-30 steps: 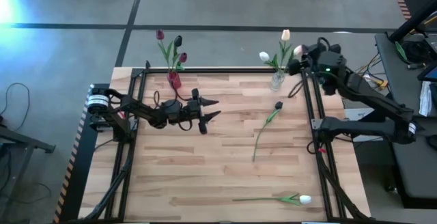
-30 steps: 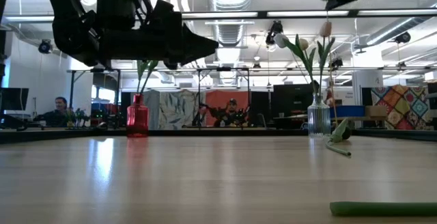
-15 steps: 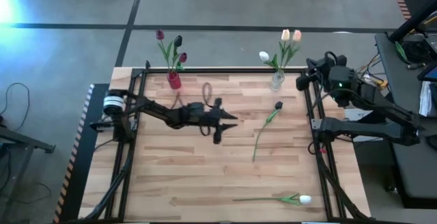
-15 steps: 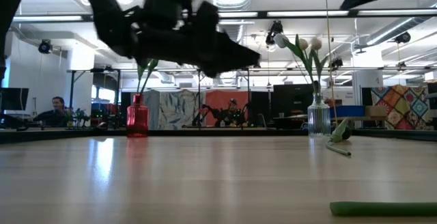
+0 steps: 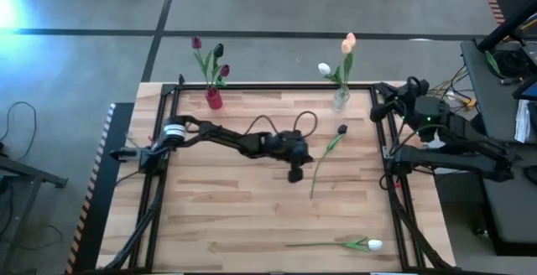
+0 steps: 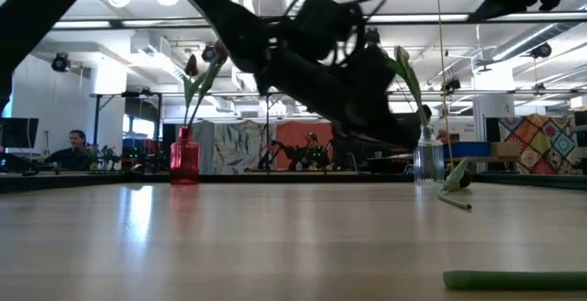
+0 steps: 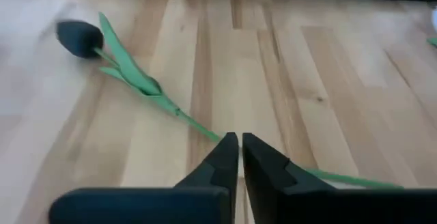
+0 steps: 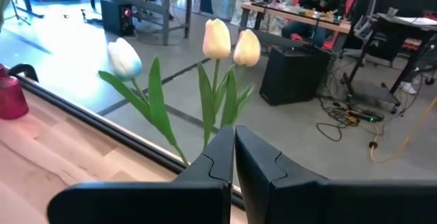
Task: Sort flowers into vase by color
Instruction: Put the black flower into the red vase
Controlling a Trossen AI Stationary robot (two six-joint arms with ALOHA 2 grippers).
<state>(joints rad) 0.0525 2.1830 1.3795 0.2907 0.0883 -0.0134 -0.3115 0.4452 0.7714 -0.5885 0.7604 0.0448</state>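
We are looking at a pale wooden plank table (image 5: 252, 216) striped by blond and tan boards, framed in black rails. A small red vase (image 5: 214, 99) is holding maroon and near-black tulips (image 5: 218, 57) on green stems. A clear glass vase (image 5: 340, 99) is showing white, cream and peach tulips (image 5: 348, 44). A black-headed tulip with a green stem and leaf (image 7: 80, 37) is lying on the boards, and a white-headed tulip with a green stem (image 5: 369, 244) is lying near the front edge. Both arms are showing dark. The floor is showing grey.
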